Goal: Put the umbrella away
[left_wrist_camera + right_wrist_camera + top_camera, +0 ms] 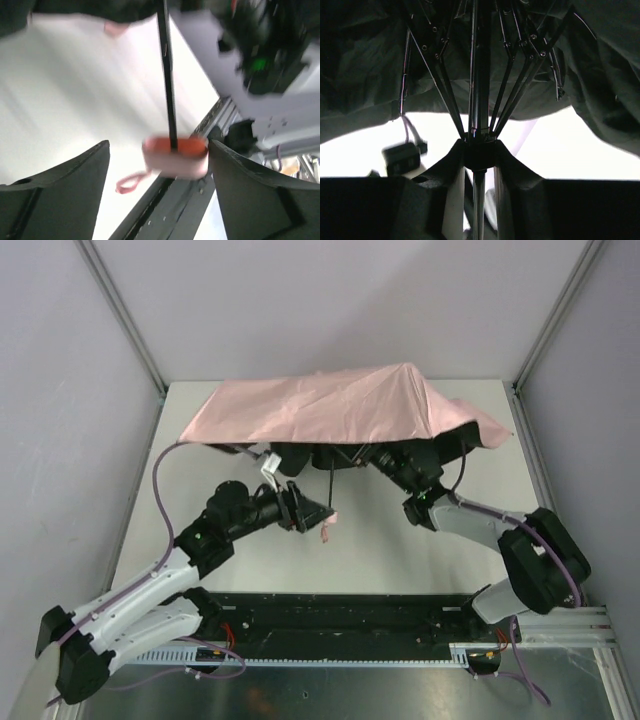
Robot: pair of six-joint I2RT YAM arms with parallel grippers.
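The umbrella [340, 405] stands open at the back of the table, its pale pink canopy spread over my right gripper. Its thin black shaft [331, 485] runs down to the small pink handle [329, 518] with the strap loop [324, 534]. My left gripper [312, 510] is open. In the left wrist view the handle [175, 157] sits between the left gripper's [160, 145] spread fingers, close to the right finger, and the strap [129, 184] hangs below. My right gripper [480, 150] is shut on the umbrella's black runner [480, 155] on the shaft [479, 200], under the dark canopy underside [370, 60].
The black rail [340, 615] runs along the table's near edge. Grey walls enclose the table on three sides. The table's edge shows behind the handle in the left wrist view. The canopy covers the back of the table.
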